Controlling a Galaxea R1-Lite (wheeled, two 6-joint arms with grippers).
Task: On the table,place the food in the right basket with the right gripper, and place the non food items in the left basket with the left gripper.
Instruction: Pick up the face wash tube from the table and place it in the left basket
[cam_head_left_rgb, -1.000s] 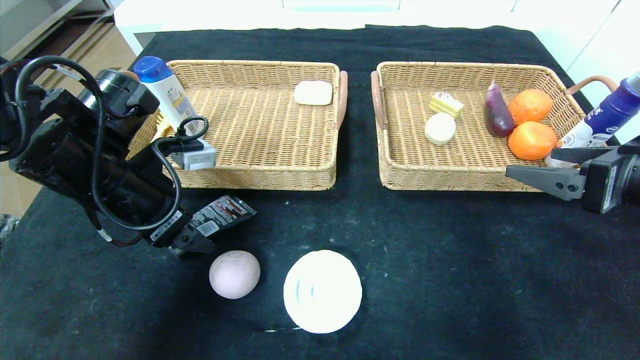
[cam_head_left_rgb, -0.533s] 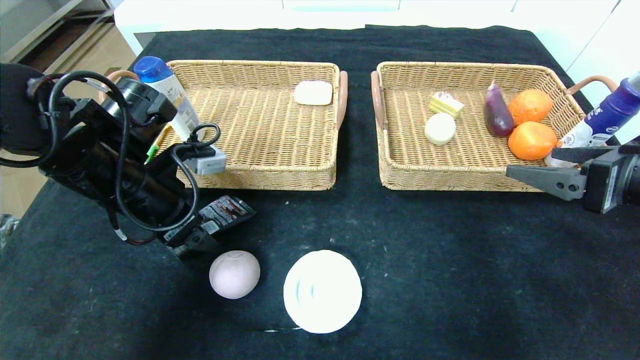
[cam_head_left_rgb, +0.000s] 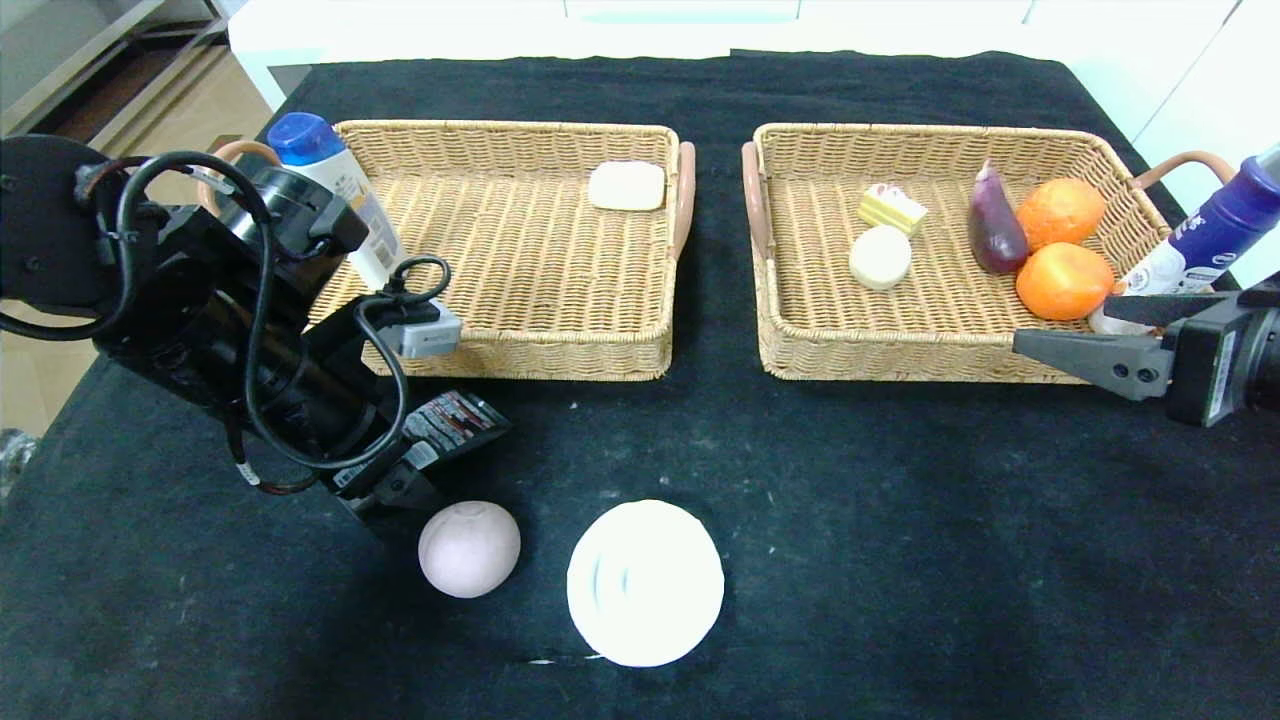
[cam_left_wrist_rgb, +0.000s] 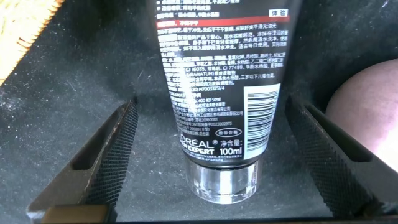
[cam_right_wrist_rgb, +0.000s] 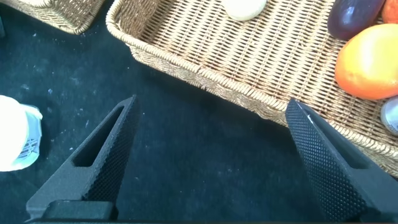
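Black speckled table (cam_head_left_rgb: 850, 520), pale room behind; both hands spread, empty.

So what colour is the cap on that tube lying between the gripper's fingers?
Clear, see-through plastic cap on a black tube; the left wrist view shows it best.

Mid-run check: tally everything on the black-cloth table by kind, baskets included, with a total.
Woven wicker baskets: 2
Plastic bottles: 2
Round buns: 2
Oranges: 2
Purple eggplant: 1
Yellow cake slice: 1
Cream rectangular block: 1
Black tube with barcode label: 1
Round white tub: 1
Total: 13
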